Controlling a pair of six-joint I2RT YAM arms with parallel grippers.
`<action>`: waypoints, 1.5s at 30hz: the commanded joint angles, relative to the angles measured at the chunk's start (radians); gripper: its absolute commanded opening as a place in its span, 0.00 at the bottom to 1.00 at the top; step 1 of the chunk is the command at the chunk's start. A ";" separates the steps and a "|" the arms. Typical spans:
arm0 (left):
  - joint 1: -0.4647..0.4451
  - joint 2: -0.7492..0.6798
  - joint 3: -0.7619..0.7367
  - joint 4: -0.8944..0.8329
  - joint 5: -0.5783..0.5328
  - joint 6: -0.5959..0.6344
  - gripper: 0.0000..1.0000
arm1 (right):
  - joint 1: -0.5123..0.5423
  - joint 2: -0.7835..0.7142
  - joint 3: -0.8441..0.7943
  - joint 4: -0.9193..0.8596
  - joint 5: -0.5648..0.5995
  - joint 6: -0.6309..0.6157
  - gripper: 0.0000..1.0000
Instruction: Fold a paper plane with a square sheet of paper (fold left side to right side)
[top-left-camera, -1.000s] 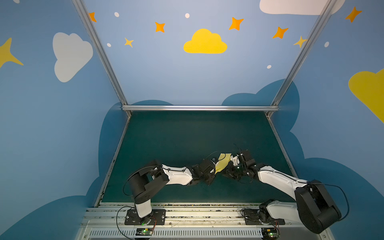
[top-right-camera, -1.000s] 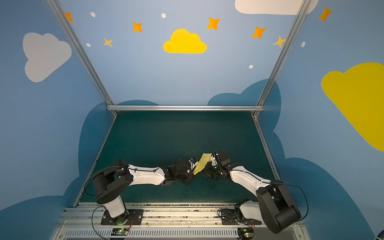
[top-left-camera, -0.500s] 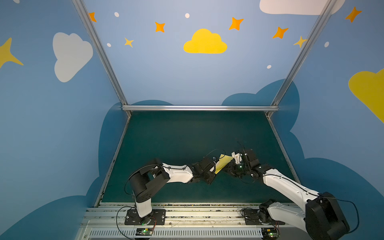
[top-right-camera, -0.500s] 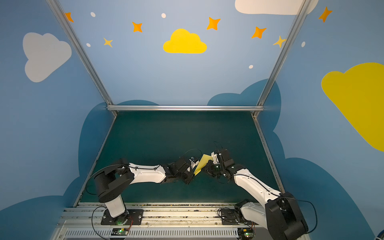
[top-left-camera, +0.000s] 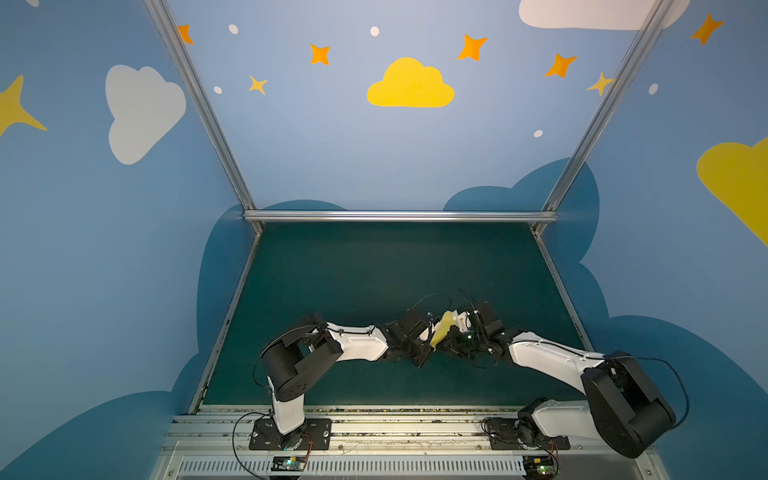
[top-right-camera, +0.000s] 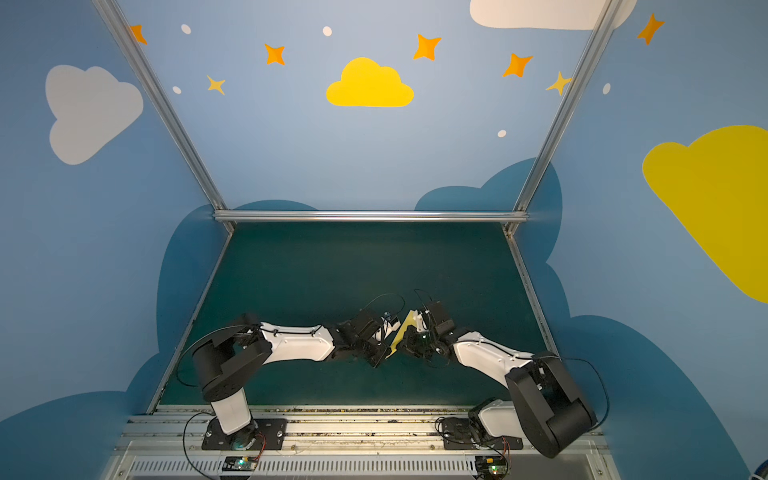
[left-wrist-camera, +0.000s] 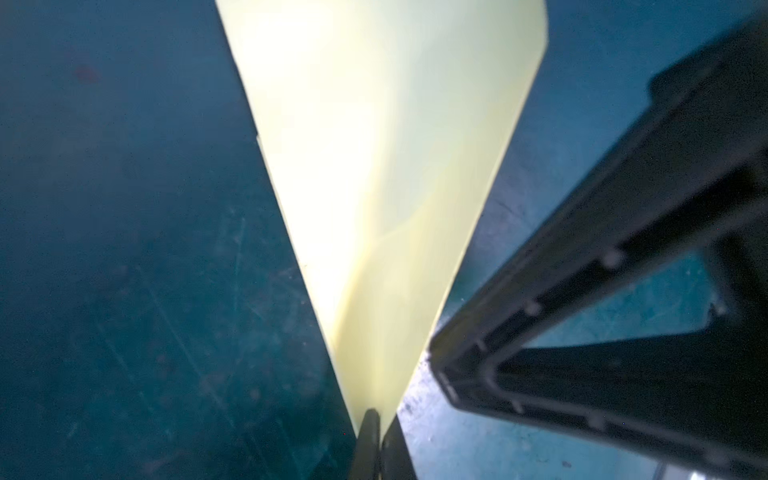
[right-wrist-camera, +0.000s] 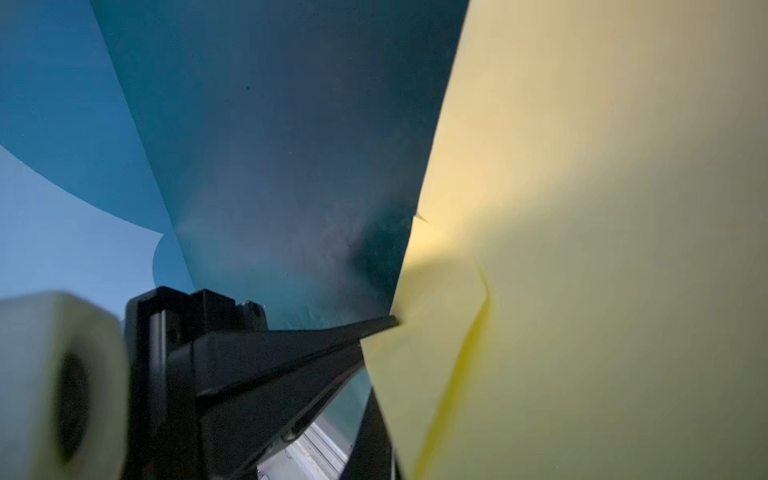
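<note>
The square sheet of paper (top-left-camera: 443, 332) (top-right-camera: 404, 331) is pale yellow and folded into a slim tapering shape with lengthwise creases. It hangs above the green mat near the table's front middle, between both grippers. My left gripper (top-left-camera: 432, 341) (left-wrist-camera: 377, 419) is shut on its narrow end. In the left wrist view the paper (left-wrist-camera: 386, 166) widens away from the jaws. My right gripper (top-left-camera: 452, 334) (right-wrist-camera: 376, 434) is shut on the paper (right-wrist-camera: 582, 249) from the opposite side. One right finger is hidden behind the sheet. The left gripper's black tip (right-wrist-camera: 390, 322) meets the paper's edge.
The dark green mat (top-left-camera: 374, 270) stretches back to an aluminium rail (top-left-camera: 399, 216) and is bounded by side rails and blue painted walls. Both arm bases stand on the metal front rail (top-left-camera: 415, 428). The right gripper's black frame (left-wrist-camera: 623, 311) sits close beside the paper.
The right gripper's jaws have closed on the paper. The right arm's elbow dipped toward the front and came back. The left arm and its grip stayed as they were.
</note>
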 joint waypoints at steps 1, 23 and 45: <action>0.004 0.028 0.016 -0.042 0.034 0.019 0.04 | 0.007 0.030 0.041 0.040 0.019 0.002 0.03; 0.007 0.065 0.045 -0.074 0.055 0.034 0.04 | -0.020 0.112 0.084 0.012 0.068 0.014 0.01; 0.010 0.078 0.089 -0.127 0.060 0.022 0.05 | -0.115 -0.193 0.060 -0.239 0.092 -0.067 0.06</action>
